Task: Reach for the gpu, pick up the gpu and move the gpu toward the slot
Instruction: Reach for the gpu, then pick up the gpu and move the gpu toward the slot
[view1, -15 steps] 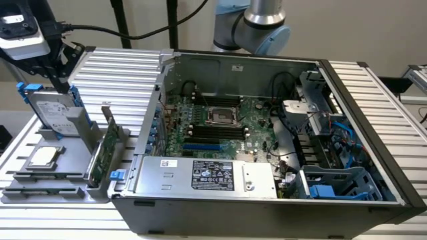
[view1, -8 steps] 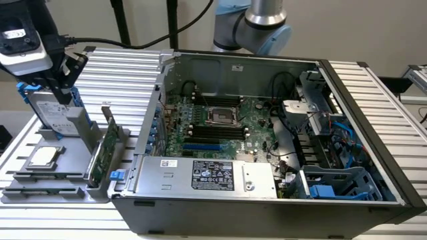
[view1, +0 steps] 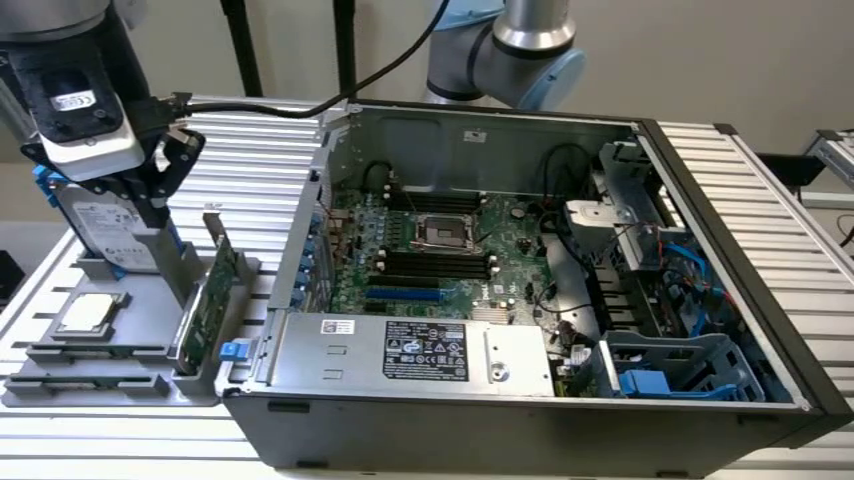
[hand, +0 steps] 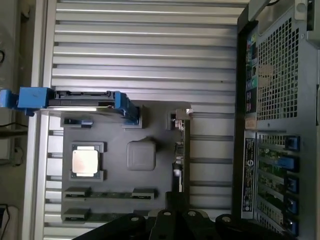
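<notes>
The gpu (view1: 207, 300) stands on edge in a grey holder tray (view1: 80, 385) at the exterior view's left, just outside the open computer case (view1: 534, 420). It is a thin green card with a silver bracket (view1: 214, 235) at its top end. In the wrist view the gpu (hand: 181, 150) runs as a dark edge-on line, its bracket (hand: 183, 114) at the far end. My gripper (view1: 158, 190) hangs above the tray, near the gpu and apart from it. In the wrist view the gripper (hand: 175, 212) lines up with the card's near end. A blue slot (view1: 400, 295) lies on the motherboard (view1: 441, 250).
A silver hard drive with blue rails (view1: 91, 235) stands in the same tray, close beside my gripper, and appears edge-on in the wrist view (hand: 75, 100). A small square silver chip (hand: 85, 162) lies flat on the tray. The case wall (view1: 300, 240) rises between the gpu and the motherboard.
</notes>
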